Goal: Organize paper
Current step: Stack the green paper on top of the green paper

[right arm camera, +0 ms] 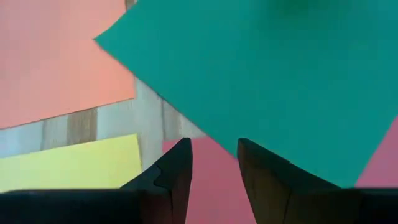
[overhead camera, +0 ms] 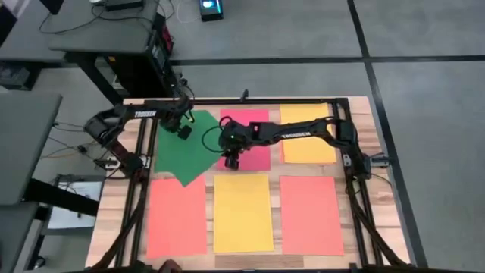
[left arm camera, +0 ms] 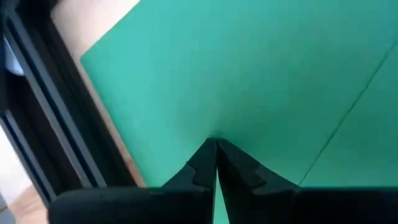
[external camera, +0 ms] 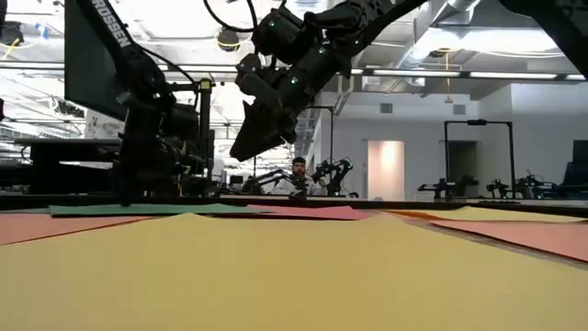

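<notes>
Left gripper (overhead camera: 184, 132) presses fingers together onto skewed green paper (overhead camera: 176, 155).

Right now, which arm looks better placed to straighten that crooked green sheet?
Probably the left: its gripper is shut, down on the green sheet. The right gripper is open above the pink-red sheet beside it.

A light wooden table (overhead camera: 356, 106) carries 7 sheets of paper. Far row: a green sheet (overhead camera: 186, 155) lying skewed over another green one, a pink-red one (overhead camera: 254, 152), an orange-yellow one (overhead camera: 307, 148). Near row: salmon (overhead camera: 176, 220), yellow (overhead camera: 242, 212), salmon (overhead camera: 311, 216), all squared up.
</notes>
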Controlling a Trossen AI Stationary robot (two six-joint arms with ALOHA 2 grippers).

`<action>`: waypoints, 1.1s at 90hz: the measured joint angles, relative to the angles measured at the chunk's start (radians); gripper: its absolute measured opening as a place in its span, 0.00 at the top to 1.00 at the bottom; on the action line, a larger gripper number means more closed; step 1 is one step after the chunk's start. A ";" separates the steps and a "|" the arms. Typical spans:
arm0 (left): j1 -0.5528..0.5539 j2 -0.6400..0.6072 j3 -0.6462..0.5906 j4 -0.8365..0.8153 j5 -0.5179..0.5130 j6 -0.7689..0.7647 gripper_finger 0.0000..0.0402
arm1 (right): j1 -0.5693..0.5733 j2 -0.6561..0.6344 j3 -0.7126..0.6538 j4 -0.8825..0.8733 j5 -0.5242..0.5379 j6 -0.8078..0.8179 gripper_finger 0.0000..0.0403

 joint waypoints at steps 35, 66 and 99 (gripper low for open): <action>0.001 0.001 0.026 0.063 0.143 -0.004 1.00 | -0.094 0.000 -0.025 -0.092 0.009 0.092 0.76; 0.000 -0.052 0.022 0.081 0.157 -0.004 1.00 | 0.005 0.000 -0.003 0.030 -0.030 0.002 0.99; 0.000 -0.097 0.022 -0.022 0.147 -0.004 1.00 | -0.081 -0.001 0.003 -0.164 0.038 0.117 1.00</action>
